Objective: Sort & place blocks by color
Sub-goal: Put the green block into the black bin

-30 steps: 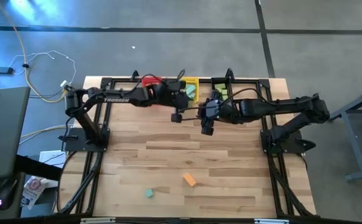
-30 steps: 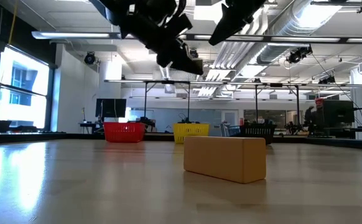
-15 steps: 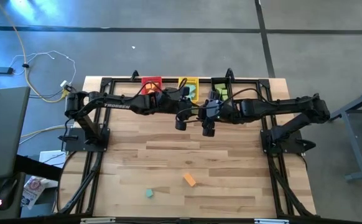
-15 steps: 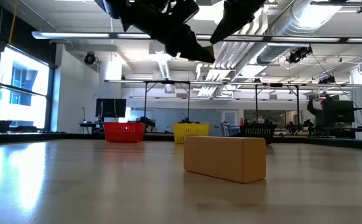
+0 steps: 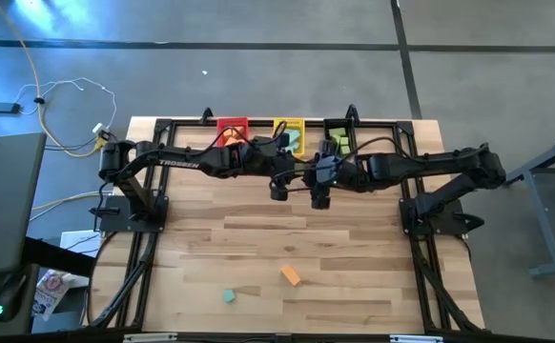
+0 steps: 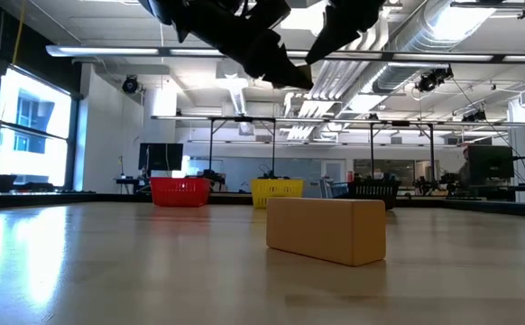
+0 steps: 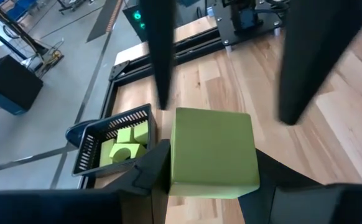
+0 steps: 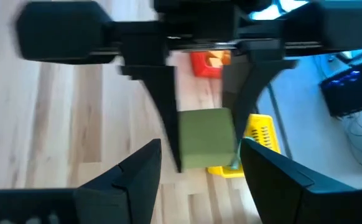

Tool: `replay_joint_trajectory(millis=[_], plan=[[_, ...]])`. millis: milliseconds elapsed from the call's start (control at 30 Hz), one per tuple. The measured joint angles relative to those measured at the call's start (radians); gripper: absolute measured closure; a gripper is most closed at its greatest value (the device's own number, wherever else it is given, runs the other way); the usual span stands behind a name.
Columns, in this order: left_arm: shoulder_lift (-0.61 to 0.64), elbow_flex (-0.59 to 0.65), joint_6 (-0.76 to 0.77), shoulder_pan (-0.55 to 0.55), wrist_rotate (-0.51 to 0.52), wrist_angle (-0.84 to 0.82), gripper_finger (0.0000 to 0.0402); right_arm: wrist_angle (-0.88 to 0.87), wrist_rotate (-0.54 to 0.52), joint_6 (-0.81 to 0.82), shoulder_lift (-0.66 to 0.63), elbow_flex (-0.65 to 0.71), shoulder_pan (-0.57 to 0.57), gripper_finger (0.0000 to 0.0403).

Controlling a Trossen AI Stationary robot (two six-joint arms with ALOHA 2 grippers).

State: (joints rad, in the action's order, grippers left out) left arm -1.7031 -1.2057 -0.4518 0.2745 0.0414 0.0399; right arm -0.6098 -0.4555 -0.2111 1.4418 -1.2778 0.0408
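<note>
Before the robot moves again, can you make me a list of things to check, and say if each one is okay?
1. Left gripper holding the green block: ok, fingers clamped on both sides.
2. Right gripper ready to take it: ok, fingers open with the green block between them.
3. Right fingers touching the green block: cannot tell.
4. Black bin for green: ok, it already has green blocks inside.
5. Orange block and teal block sorted: not ok, both lie on the table.
</note>
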Motion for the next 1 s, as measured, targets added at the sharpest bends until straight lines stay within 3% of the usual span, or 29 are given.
replay_joint_trajectory(millis=[733, 833, 1000], plan=[[0.002, 0.0, -0.004, -0.027, -0.01, 0.043, 0.028, 0.0, 0.004, 0.02, 0.0, 0.0, 0.001, 0.0197], [0.002, 0.0, -0.004, -0.028, -0.011, 0.043, 0.028, -0.002, 0.018, 0.027, 0.0, 0.0, 0.002, 0.0217], [0.002, 0.0, -0.002, -0.028, -0.01, 0.045, 0.028, -0.002, 0.036, 0.028, 0.0, 0.0, 0.001, 0.0285]])
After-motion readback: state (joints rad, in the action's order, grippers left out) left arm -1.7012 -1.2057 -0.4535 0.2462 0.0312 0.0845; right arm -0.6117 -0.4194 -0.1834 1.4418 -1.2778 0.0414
